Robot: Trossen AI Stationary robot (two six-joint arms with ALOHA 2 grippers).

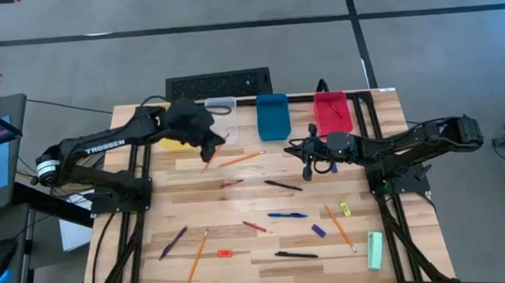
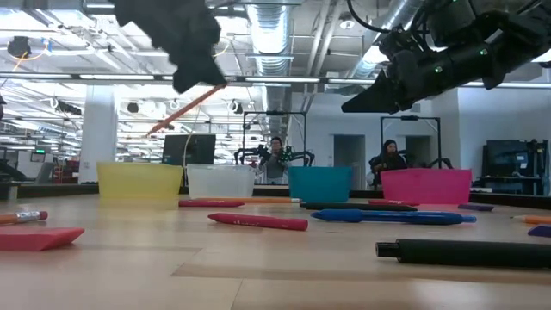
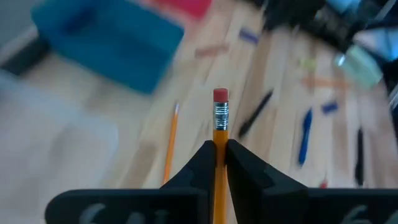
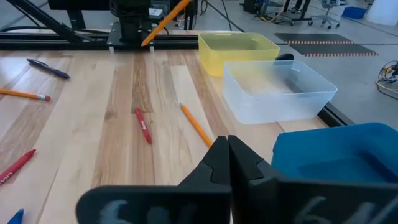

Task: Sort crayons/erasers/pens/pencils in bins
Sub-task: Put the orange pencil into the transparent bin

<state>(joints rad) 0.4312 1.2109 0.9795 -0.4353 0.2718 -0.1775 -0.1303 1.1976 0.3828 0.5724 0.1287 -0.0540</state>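
Clearly tilted, pencil [image 3: 220, 134] in left claw [image 3: 220, 155], eraser-end forward.

"TROSSEN" in white letters along the left arm [image 1: 103, 147]; no other legible text.

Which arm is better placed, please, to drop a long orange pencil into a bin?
Left: the left gripper already clamps a long orange pencil near the clear plastic bin; the right gripper is shut, empty.

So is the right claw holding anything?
No, the right claw is shut with nothing between its fingers, above the table top.
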